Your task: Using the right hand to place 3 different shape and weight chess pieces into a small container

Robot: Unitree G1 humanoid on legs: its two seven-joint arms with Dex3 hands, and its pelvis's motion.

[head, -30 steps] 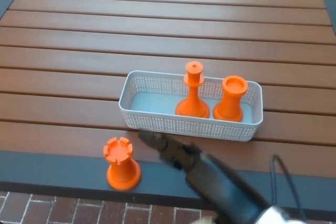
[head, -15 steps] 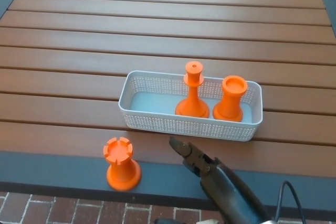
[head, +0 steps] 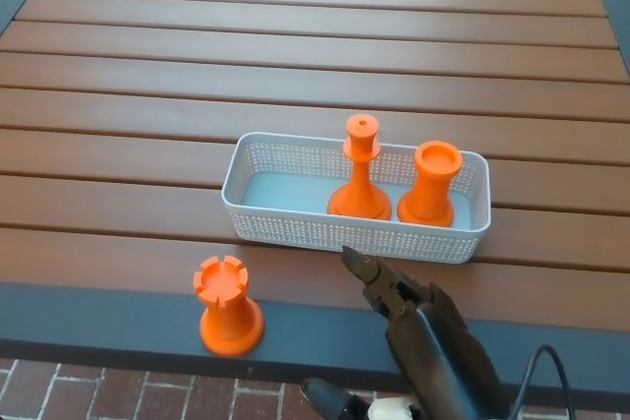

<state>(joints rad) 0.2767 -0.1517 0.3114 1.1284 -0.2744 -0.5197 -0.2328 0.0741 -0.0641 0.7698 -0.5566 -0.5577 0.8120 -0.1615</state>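
A slatted wooden table (head: 295, 66) is shown from the head view, and on it a white perforated container (head: 295, 228) is taken as the landmark for all positions. Inside the container, toward its right half, two orange chess pieces are seen standing upright: a tall slender piece (head: 360, 169) and, just to its right, a shorter cup-topped piece (head: 432, 184); the container's left half is left free. The third piece, a castle-topped rook (head: 227, 306), is seen upright outside the container, in front of its left end, at the dark front edge of the table. The right hand (head: 409, 307) is seen in front of the container, right of the rook and apart from it, with its fingertips (head: 356, 263) close to the container's front wall. The fingers appear drawn together into a narrow point, and nothing is held by them; whether the wall is touched cannot be told. The left hand is not shown. Two placements are judged complete and one outstanding. A risk is judged to lie in the rook's place at the table edge: were it nudged by a sideways approach, it could be toppled or pushed off. The light container could likewise be shoved by the fingertips.
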